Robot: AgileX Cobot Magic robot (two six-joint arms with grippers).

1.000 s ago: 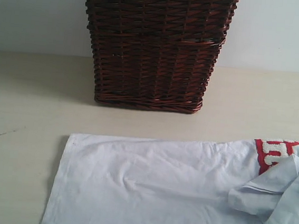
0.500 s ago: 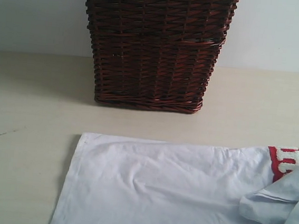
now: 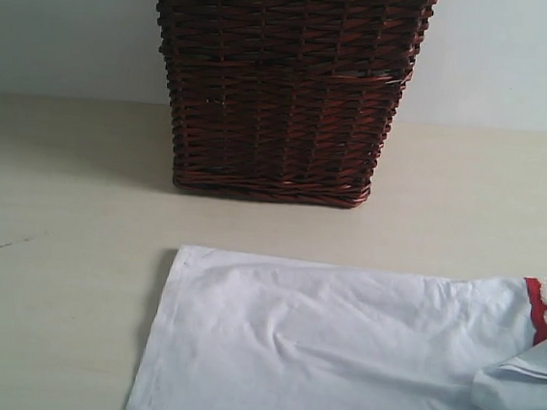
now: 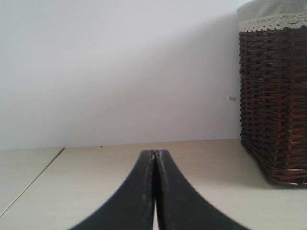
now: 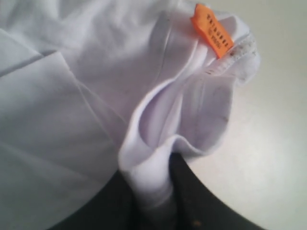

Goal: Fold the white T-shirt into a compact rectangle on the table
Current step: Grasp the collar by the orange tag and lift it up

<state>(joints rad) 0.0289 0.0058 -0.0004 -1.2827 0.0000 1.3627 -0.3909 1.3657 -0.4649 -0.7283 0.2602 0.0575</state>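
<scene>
Thin white cotton, soft and light: it will sag and slide. My left claw (image 4: 154, 155) sits closed, empty, above the bench (image 3: 55, 262). The T-shirt (image 3: 336, 356) lies spread right of centre, nearer than the basket (image 3: 280, 89); my right claw (image 5: 152, 188) pinches bunched fabric near the orange tag (image 5: 213, 31). I'd grab seams.

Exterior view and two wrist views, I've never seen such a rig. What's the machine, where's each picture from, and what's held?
This is a robot with two arms, each ending in a pinching tool. The exterior view comes from a camera off the arms: a white T-shirt lies on a pale table in front of a dark wicker basket. The other two cameras ride on the wrists. The left tool is shut and empty, facing the table and basket. The right tool pinches a fold of the shirt near its collar, close to the orange tag.
</scene>
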